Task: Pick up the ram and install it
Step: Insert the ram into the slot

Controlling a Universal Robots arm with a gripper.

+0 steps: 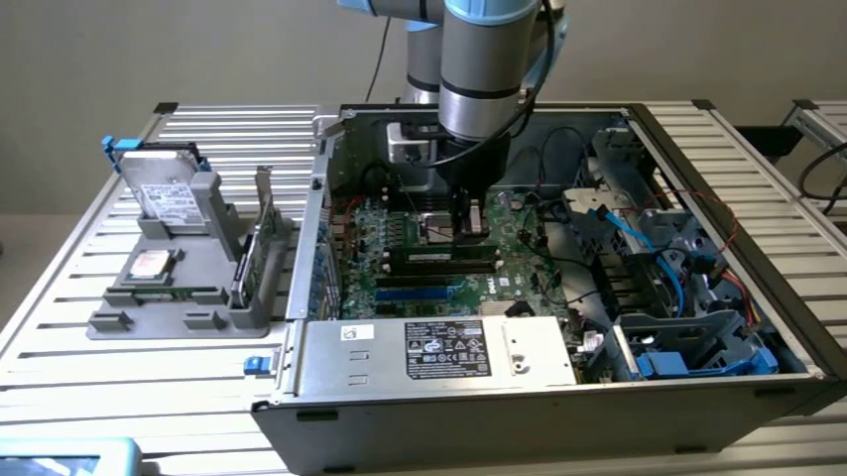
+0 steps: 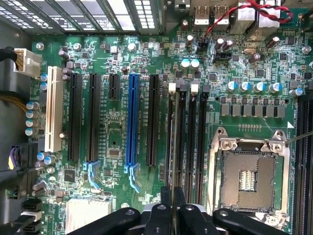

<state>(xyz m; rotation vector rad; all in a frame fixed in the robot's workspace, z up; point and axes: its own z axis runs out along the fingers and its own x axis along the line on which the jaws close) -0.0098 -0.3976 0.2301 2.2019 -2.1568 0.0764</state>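
The ram (image 2: 172,147) shows edge-on as a thin dark strip running from between my fingers along a black memory slot with a white latch. My gripper (image 2: 172,201) is shut on it, with the black fingers (image 2: 164,211) pressed to either side. More memory slots (image 2: 195,142) lie beside it on the green motherboard (image 2: 117,142). In the exterior view my gripper (image 1: 463,230) reaches straight down into the open computer case (image 1: 715,178), just above the memory slots (image 1: 443,260); the ram itself shows there below the fingers.
An empty CPU socket (image 2: 247,181) lies close beside the slots. Expansion slots (image 2: 131,122), cables (image 1: 622,233) and the power supply (image 1: 437,347) crowd the case. Outside, at the exterior view's left, a grey holder (image 1: 173,317) carries a silver hard drive (image 1: 166,193) and an upright expansion card (image 1: 261,233).
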